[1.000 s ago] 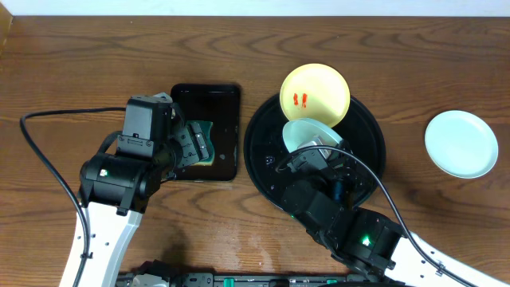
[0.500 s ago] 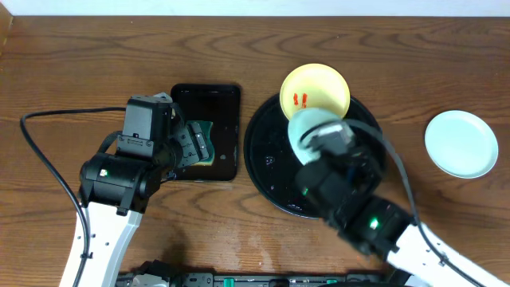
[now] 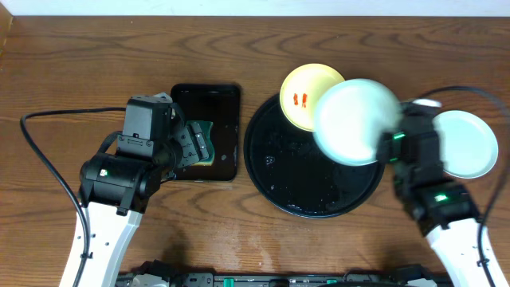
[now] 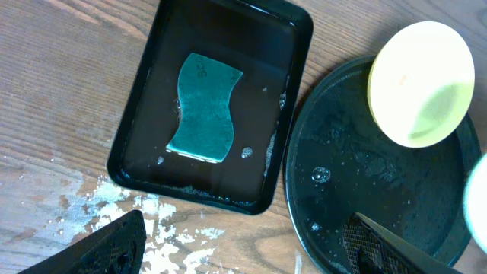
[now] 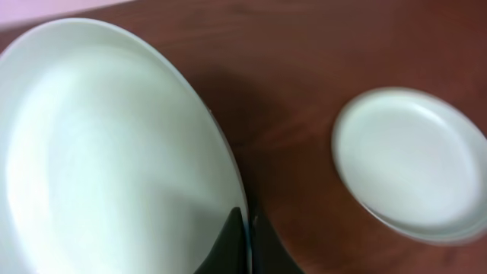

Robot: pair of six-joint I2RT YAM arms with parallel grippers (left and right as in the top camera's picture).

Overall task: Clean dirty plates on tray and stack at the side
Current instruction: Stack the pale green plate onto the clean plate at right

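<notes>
Probably light, stiff and wet-slick, the mint plate [image 3: 355, 121] over the tray [image 3: 295, 185] hung rim-pinched in the right gripper [image 5: 245, 240].

The held plate [image 3: 356, 121] between the right gripper's [image 5: 245, 222] jaws is plain pale mint, like the second plate [image 5: 415, 164] right of them. Ahead of the left gripper's [image 4: 247, 221] jaws lie a teal sponge [image 4: 204, 108], a black rectangular tray [image 4: 135, 122], a glossy black round tray [image 4: 358, 175] and a red-smeared pale yellow plate [image 3: 311, 96].
</notes>
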